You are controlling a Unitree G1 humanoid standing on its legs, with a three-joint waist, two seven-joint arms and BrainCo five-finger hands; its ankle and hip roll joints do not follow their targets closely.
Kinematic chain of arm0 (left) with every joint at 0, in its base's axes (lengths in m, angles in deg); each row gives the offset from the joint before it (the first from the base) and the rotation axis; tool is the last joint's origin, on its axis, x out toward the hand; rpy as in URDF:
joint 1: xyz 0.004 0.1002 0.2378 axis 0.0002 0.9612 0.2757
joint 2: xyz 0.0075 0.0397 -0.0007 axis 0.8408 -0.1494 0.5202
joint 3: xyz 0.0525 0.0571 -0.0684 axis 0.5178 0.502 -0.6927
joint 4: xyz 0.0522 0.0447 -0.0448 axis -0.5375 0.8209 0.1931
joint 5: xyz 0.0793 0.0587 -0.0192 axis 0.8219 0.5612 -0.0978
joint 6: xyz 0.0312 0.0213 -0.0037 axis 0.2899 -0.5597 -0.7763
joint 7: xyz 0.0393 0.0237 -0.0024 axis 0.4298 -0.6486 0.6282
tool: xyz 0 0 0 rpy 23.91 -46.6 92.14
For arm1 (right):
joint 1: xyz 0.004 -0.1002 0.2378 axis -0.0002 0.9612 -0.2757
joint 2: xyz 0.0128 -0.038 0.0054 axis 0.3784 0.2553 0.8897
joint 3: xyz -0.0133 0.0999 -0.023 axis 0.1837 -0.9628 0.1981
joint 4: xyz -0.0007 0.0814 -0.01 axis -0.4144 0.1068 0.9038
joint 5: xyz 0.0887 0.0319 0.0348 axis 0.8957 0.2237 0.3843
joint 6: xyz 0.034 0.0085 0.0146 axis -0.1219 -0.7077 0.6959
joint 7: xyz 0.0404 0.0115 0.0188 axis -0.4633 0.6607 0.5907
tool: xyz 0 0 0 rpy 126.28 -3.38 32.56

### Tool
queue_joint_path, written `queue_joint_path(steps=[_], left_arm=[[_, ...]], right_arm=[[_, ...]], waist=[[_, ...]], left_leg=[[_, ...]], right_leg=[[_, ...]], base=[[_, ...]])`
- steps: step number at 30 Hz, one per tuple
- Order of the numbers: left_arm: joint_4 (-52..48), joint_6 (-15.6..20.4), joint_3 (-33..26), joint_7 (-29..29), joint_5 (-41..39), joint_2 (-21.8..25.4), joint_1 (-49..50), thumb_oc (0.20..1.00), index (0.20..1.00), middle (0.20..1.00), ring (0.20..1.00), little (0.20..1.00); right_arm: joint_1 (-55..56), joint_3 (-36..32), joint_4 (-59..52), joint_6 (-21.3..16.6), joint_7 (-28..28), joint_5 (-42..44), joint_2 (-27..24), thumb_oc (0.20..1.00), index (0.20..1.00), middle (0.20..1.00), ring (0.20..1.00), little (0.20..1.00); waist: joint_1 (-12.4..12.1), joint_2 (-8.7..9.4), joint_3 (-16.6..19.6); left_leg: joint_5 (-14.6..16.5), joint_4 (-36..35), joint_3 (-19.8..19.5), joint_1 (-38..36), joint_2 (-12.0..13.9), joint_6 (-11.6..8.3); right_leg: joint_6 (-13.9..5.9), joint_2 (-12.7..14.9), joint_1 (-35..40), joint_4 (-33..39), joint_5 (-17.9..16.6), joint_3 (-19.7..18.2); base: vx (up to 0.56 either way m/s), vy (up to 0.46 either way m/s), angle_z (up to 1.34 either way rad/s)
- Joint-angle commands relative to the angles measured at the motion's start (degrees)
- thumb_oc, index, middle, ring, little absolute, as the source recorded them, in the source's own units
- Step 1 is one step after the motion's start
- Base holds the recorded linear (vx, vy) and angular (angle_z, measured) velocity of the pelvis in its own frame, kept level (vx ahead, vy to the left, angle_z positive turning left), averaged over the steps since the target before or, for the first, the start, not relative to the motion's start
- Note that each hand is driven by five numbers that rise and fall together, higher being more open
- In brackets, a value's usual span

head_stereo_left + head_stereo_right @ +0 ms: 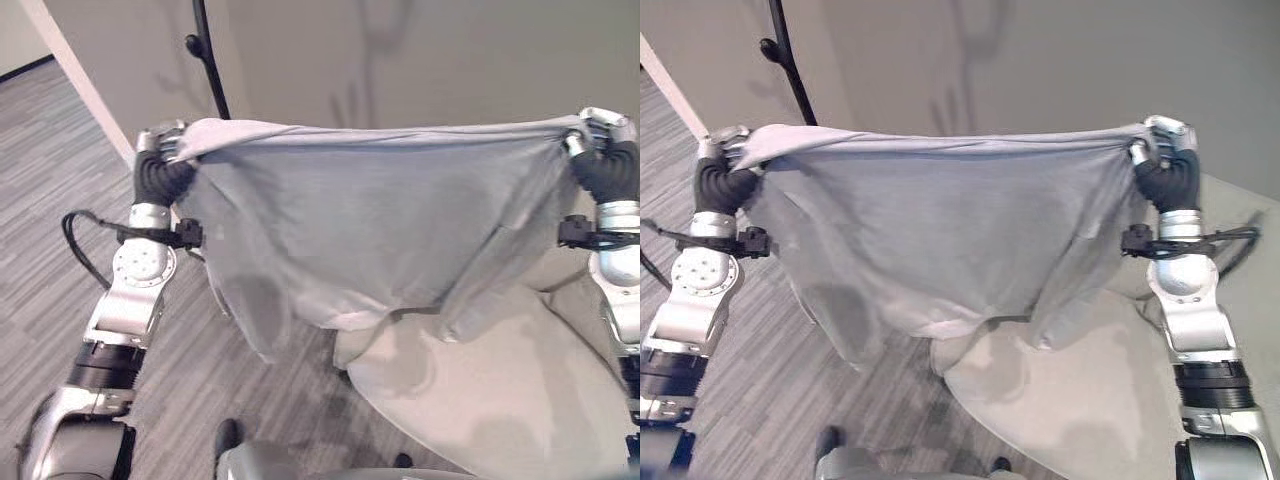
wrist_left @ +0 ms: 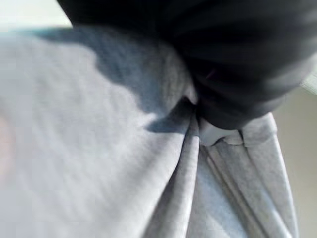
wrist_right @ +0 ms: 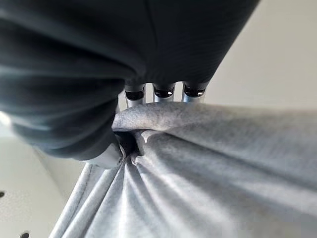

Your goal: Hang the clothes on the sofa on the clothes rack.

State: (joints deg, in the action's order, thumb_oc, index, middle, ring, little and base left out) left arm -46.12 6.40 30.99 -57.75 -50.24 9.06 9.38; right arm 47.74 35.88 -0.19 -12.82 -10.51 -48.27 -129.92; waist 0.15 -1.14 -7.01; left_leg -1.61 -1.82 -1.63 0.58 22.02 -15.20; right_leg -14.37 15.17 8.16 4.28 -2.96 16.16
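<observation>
Garment: a light grey T-shirt point(image 1: 370, 235) is up in the air, stretched wide between the two arms, its top edge pulled into a taut line and the rest sagging in soft folds below.
Left robot hand point(image 1: 163, 143): clenched on the shirt's left corner, cloth bunched at the grip; in the left wrist view the fabric gathers into pleats right at the dark ribbed cover.
Right robot hand point(image 1: 1164, 137): grasping the opposite corner, and the right wrist view gives it away, with fingers point(image 3: 163, 92) curled over the bunched edge and the thumb pressing in from beneath.
Shirt's lower edge: hanging free, its lowest folds dropping in front of the sofa seat; whether they touch it, I cannot tell.
Sofa point(image 1: 500, 400): pale beige cushion, low and to the right, beneath the shirt's right half.
Clothes rack point(image 1: 208, 60): a thin black pole with a knobbed peg, standing against the wall behind the shirt, up near the left robot hand, apart from the cloth.
Floor point(image 1: 60, 160): grey striped carpet, off to the left.
Wall point(image 1: 1040, 60): plain and pale behind it all.
</observation>
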Motion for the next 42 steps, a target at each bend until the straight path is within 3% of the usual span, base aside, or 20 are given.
queue_joint_path(steps=[1,2,4,5,6,8,10,11,12,13,15,17,20,23,24,26,27,29,30,42], left_arm=[[1.9,1.2,-5.1,2.4,-3.0,3.7,-1.7,0.2,0.2,0.2,0.2,0.2],[1.9,1.2,-5.0,2.4,-3.0,3.7,-1.8,0.2,0.2,0.2,0.2,0.2],[2.2,1.3,-5.0,2.1,-2.0,5.3,-2.5,0.2,0.2,0.2,0.2,0.2],[2.2,1.3,-5.0,2.1,-2.0,5.3,-2.4,0.2,0.2,0.2,0.2,0.2],[1.4,1.4,-5.5,1.9,-1.9,5.2,-1.9,0.2,0.2,0.2,0.2,0.2],[1.0,1.2,-5.6,1.6,-2.2,4.5,-1.6,0.2,0.2,0.2,0.2,0.2],[1.2,0.7,-5.4,1.3,-2.5,3.9,-1.7,0.2,0.2,0.2,0.2,0.2],[1.2,0.7,-5.5,1.3,-2.5,3.8,-1.8,0.2,0.2,0.2,0.2,0.2],[1.1,0.6,-5.5,1.0,-2.9,2.6,-1.6,0.2,0.2,0.2,0.2,0.2],[1.1,0.6,-5.5,1.0,-2.9,2.6,-1.6,0.2,0.2,0.2,0.2,0.2],[0.9,0.3,-5.1,0.6,-3.0,-0.1,-1.3,0.2,0.2,0.2,0.2,0.2],[1.3,0.6,-4.3,0.4,-3.0,-2.0,-1.9,0.2,0.2,0.2,0.2,0.2],[0.6,0.9,-4.5,-0.3,-4.0,-2.9,-1.2,0.2,0.2,0.2,0.2,0.2],[-0.7,0.6,-4.5,-0.7,-4.5,-4.9,-0.1,0.2,0.2,0.2,0.2,0.2],[-0.8,0.6,-4.3,-0.8,-4.6,-5.2,-0.3,0.2,0.2,0.2,0.2,0.2],[-0.5,0.7,-4.0,-0.8,-4.3,-4.9,-0.7,0.2,0.2,0.2,0.2,0.2],[-0.6,0.7,-3.8,-0.4,-4.1,-4.2,-0.7,0.2,0.2,0.2,0.2,0.2],[-0.8,0.7,-4.2,-0.6,-4.2,-4.2,-0.4,0.2,0.2,0.2,0.2,0.2],[-0.6,0.5,-4.1,-0.7,-3.5,-3.9,-0.2,0.2,0.2,0.2,0.2,0.2],[0.3,0.2,-0.6,-2.3,-2.5,-1.8,-4.8,0.2,0.2,0.2,0.2,0.2]], right_arm=[[-0.9,-4.2,2.0,-0.3,3.3,0.4,-1.3,0.2,0.2,0.2,0.2,0.2],[-0.9,-4.3,1.9,-0.2,3.3,0.3,-1.2,0.2,0.2,0.2,0.2,0.2],[-1.9,-4.4,1.7,0.3,4.0,-1.0,0.3,0.2,0.2,0.2,0.2,0.2],[-1.9,-4.3,1.7,0.4,4.0,-1.0,0.3,0.2,0.2,0.2,0.2,0.2],[-2.7,-4.0,2.1,0.1,4.2,-1.0,1.1,0.2,0.2,0.2,0.2,0.2],[-3.1,-3.8,2.1,-0.2,3.8,-0.7,0.9,0.2,0.2,0.2,0.2,0.2],[-4.2,-2.7,2.4,-0.6,3.5,0.1,0.6,0.2,0.2,0.2,0.2,0.2],[-4.3,-2.7,2.5,-0.7,3.5,0.1,0.5,0.2,0.2,0.2,0.2,0.2],[-4.9,-1.9,3.1,-1.0,2.7,0.4,0.0,0.2,0.2,0.2,0.2,0.2],[-4.9,-1.8,3.1,-1.0,2.7,0.4,-0.1,0.2,0.2,0.2,0.2,0.2],[-3.4,-3.2,3.7,-1.3,3.0,0.2,-1.6,0.2,0.2,0.2,0.2,0.2],[-3.2,-4.0,4.0,-1.7,3.2,1.0,-2.0,0.2,0.2,0.2,0.2,0.2],[-3.4,-4.0,4.1,-1.7,2.8,1.7,-2.6,0.2,0.2,0.2,0.2,0.2],[-2.9,-4.2,3.0,-1.9,2.2,2.2,-3.1,0.2,0.2,0.2,0.2,0.2],[-2.9,-4.2,2.8,-1.8,2.0,2.4,-3.1,0.2,0.2,0.2,0.2,0.2],[-3.4,-4.0,2.6,-1.7,2.0,2.3,-3.4,0.2,0.2,0.2,0.2,0.2],[-3.7,-3.5,2.8,-1.9,2.4,2.0,-3.7,0.2,0.2,0.2,0.2,0.2],[-3.1,-3.4,2.9,-1.1,1.6,1.8,-3.6,0.2,0.2,0.2,0.2,0.2],[-1.9,-4.3,2.0,-0.8,1.4,0.9,-2.5,0.2,0.2,0.2,0.2,0.2],[-3.9,-2.2,1.2,0.1,1.4,-0.8,0.8,0.2,0.2,0.2,0.2,0.2]], waist=[[-1.2,2.36,6.6],[-1.4,2.62,6.6],[-1.8,3.0,6.3],[-1.9,3.09,6.3],[-1.3,3.2,5.4],[-1.5,2.95,4.9],[-2.1,2.87,4.5],[-2.1,2.84,4.4],[-2.2,3.05,4.2],[-2.2,3.0,4.2],[-1.6,4.56,4.0],[-1.6,5.66,4.5],[-1.7,6.28,5.1],[-1.9,7.33,3.2],[-1.9,7.33,2.7],[-2.0,7.2,3.1],[-2.2,6.7,3.7],[-2.1,6.06,4.7],[-1.3,4.85,6.6],[-0.7,3.76,6.7]], left_leg=[[1.6,-1.9,-1.4,-1.1,-6.1,3.28],[1.7,-1.8,-1.1,-1.1,-6.4,3.44],[4.1,-3.2,2.1,-2.8,-11.0,5.76],[4.1,-3.2,2.2,-2.8,-11.1,5.81],[5.0,-3.2,2.8,-3.6,-14.8,8.37],[5.3,-3.2,2.7,-4.0,-16.0,9.72],[4.9,-3.2,3.0,-3.9,-16.8,10.63],[4.6,-3.2,3.0,-3.8,-16.8,10.6],[3.9,-3.2,2.7,-3.4,-17.8,11.05],[3.9,-3.2,2.7,-3.4,-17.7,11.03],[3.4,-3.2,1.4,-2.7,-20.4,11.38],[3.2,-3.2,0.2,-2.9,-21.7,11.2],[3.3,-1.8,-0.3,-3.4,-21.9,11.42],[7.1,11.1,-1.2,1.5,-23.0,10.85],[6.6,11.6,-1.5,2.7,-22.5,10.36],[5.4,8.9,-2.2,4.0,-20.8,10.17],[3.1,5.4,-2.9,4.5,-18.9,9.82],[2.2,0.9,-2.7,3.0,-18.1,9.66],[0.5,-3.1,-2.3,0.3,-18.3,9.35],[3.5,-3.2,2.3,-2.7,-21.8,11.95]], right_leg=[[-0.63,6.4,-5.7,-2.9,-5.3,-1.7],[-0.63,6.7,-5.9,-2.8,-5.5,-2.0],[-0.63,10.5,-9.2,-3.9,-12.7,-1.8],[-0.63,10.6,-9.3,-3.9,-12.8,-1.9],[-0.44,9.8,-10.7,-8.9,-10.0,-4.3],[0.83,5.4,-11.0,-11.1,-5.0,-5.8],[2.78,0.6,-11.5,-12.6,-0.2,-3.7],[2.95,0.5,-11.6,-12.6,-0.4,-3.6],[4.04,-4.2,-12.5,-12.9,2.1,-1.9],[4.07,-4.3,-12.5,-12.9,2.1,-1.8],[6.16,-10.4,-11.1,-8.8,4.0,-5.3],[6.44,-11.8,-8.2,-3.5,1.9,-7.1],[6.34,-11.9,-6.4,-0.1,-0.3,-7.1],[6.79,-11.1,-3.7,0.6,0.6,-6.9],[6.58,-10.5,-3.5,0.7,0.7,-6.8],[5.99,-9.9,-3.6,0.7,1.0,-6.8],[5.22,-9.5,-3.8,0.7,1.6,-6.4],[5.04,-9.6,-4.0,0.7,1.9,-6.6],[4.37,-8.3,-3.9,0.7,1.6,-6.5],[1.45,-2.6,-4.8,0.4,-1.2,-9.0]], base=[[0.05,0.451,0.15],[-0.01,0.431,0.25],[-0.08,0.422,-0.1],[-0.05,0.757,-0.22],[0.02,0.607,-0.14],[0.02,0.496,0.16],[-0.01,0.162,0.02],[0.0,0.13,-0.11],[-0.02,0.076,0.04],[0.02,0.107,-0.13],[0.1,0.085,-0.14],[0.16,-0.005,1.3],[0.08,-0.049,0.42],[0.05,-0.016,0.06],[0.0,0.084,-0.01],[0.09,0.126,-0.01],[0.11,0.117,0.02],[0.15,0.172,-0.07],[0.22,0.212,-0.11],[0.08,0.142,-0.18]])
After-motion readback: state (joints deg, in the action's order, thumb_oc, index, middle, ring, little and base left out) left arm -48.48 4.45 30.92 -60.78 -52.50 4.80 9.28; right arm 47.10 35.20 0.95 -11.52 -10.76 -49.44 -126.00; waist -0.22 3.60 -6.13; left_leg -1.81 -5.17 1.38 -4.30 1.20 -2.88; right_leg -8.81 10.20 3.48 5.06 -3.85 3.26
